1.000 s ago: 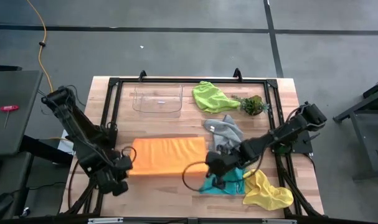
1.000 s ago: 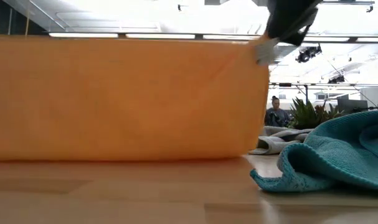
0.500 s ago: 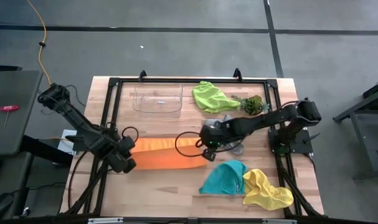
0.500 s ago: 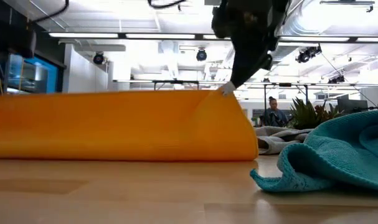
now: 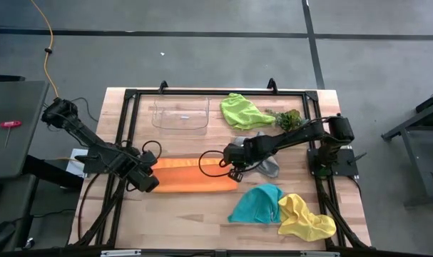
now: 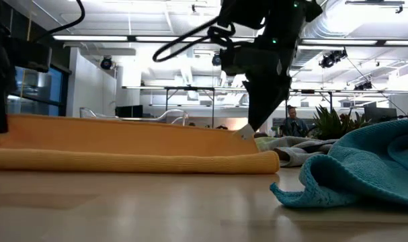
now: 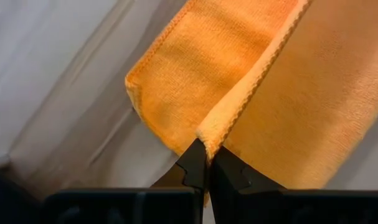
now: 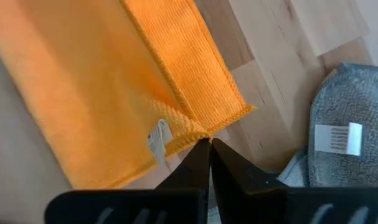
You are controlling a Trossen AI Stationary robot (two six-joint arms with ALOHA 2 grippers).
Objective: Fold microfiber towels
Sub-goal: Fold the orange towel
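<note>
I saw the grey towel (image 5: 262, 151) just beside my right gripper (image 5: 235, 172), the teal towel (image 5: 257, 203) nearby. Both the right and left gripper (image 5: 153, 178) had fingers pinched on the orange towel (image 5: 191, 177), a long folded strip.

Wooden table (image 5: 180, 221), five towels (image 5: 191, 176), tray (image 5: 179, 114), plant sprig (image 5: 289, 118)

1. A grey concrete floor (image 5: 202, 64) surrounds the wooden table (image 5: 195, 214) in the overhead frame, crossed by dark seam lines (image 5: 312, 43).
2. A yellow cable (image 5: 51, 50) trails down the upper left of that frame.
3. At left edge sits a dark side table (image 5: 13, 128) with a small red tool (image 5: 9, 123) on it.
4. From table height, long strip lights (image 6: 156, 39) run across a white ceiling (image 6: 123, 17) with exposed ductwork.
5. A seated person (image 6: 296, 123) and leafy green plants (image 6: 335, 123) show at right middle, beyond the table.
</note>
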